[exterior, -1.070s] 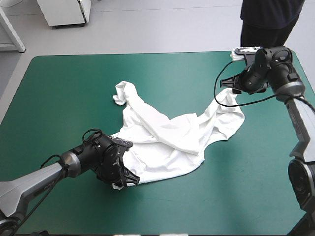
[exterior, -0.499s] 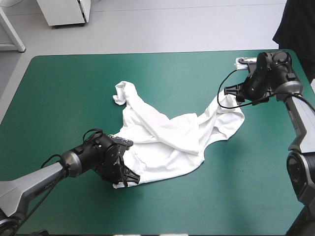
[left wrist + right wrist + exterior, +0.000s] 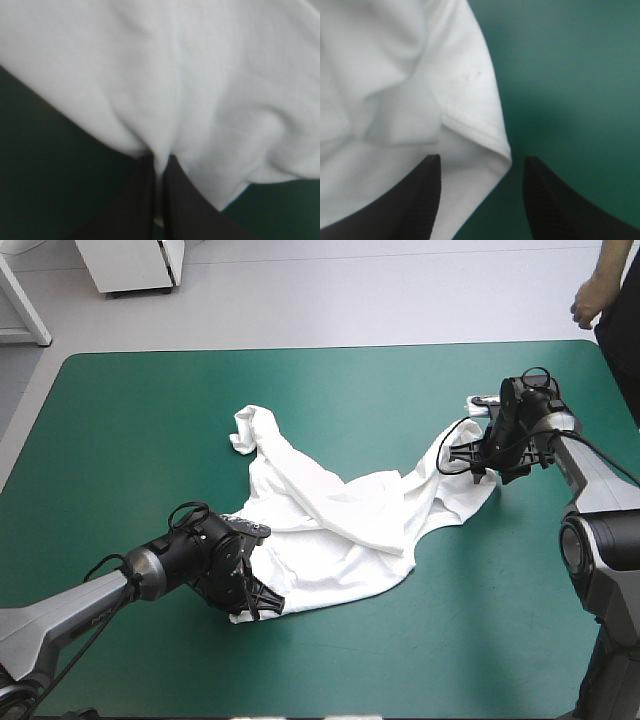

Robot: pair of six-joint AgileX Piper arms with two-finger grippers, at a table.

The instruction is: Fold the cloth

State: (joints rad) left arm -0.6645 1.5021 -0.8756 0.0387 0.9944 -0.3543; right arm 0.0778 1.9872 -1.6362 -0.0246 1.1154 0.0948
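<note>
Securing grips before spreading, likely: shirt [image 3: 345, 525] lies crumpled on tabletop [image 3: 130, 440], strung between tools; left tool [image 3: 159, 162] nearly closed, pinching shirt edge, cloth spreading ahead of it; right tool [image 3: 481, 160] spread wide, holding nothing, hemmed corner between its fingers. Next move calls for right tool closing on corner, then pulling outward to flatten.

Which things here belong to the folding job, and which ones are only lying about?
Belong to the job: white T-shirt; left hand, shut on it; right hand, open at its hem.
Only lying about: just the teal-green table cover.
</note>
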